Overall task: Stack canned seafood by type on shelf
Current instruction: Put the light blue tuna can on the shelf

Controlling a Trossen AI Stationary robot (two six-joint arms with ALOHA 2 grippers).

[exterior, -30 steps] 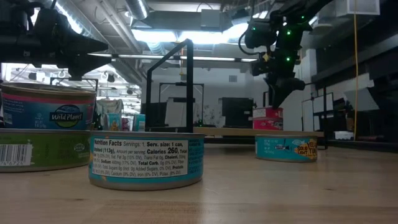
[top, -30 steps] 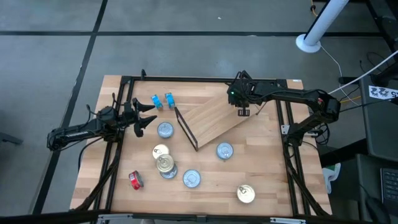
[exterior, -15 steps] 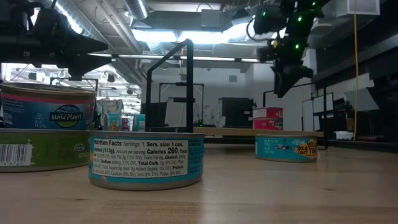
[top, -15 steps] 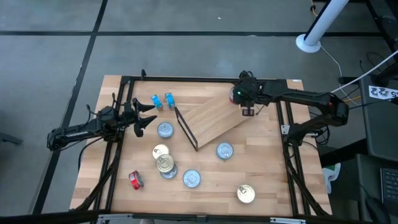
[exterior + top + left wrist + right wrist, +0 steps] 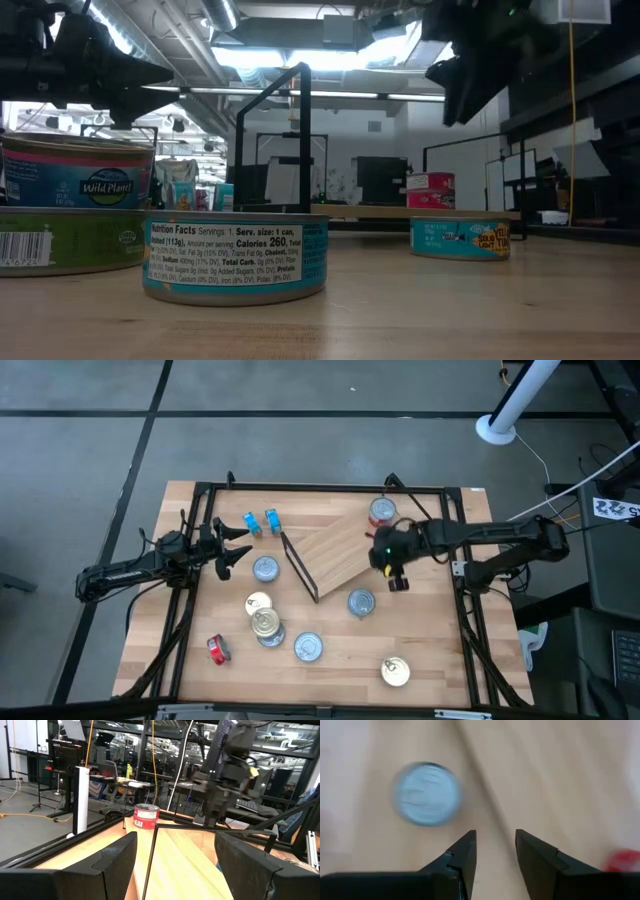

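The shelf (image 5: 340,550) is a light-wood board lying at an angle on the table, with a black wire frame (image 5: 300,568) at its left end. Two stacked red tins stand on the board's far right corner and also show in the low view (image 5: 430,182). Other tins lie on the table: a silver-lidded one (image 5: 361,602) just near my right gripper (image 5: 396,580), which hovers open over the board's right edge. In the right wrist view that tin (image 5: 426,794) lies beyond the open fingers (image 5: 495,845). My left gripper (image 5: 235,550) waits open at the left, beside a tin (image 5: 265,568).
More tins sit toward the near side: a stacked pair (image 5: 266,625), a single one (image 5: 308,647), one with a gold lid (image 5: 396,672), and a red one on its side (image 5: 218,650). Two blue tins (image 5: 260,521) stand on edge at the far left. A black frame (image 5: 460,560) borders the table.
My right gripper has risen from the red tins on the shelf's far corner and swung toward the table's near edge, over the board's right side. The red tins have stayed standing on the shelf. My left arm has kept still.
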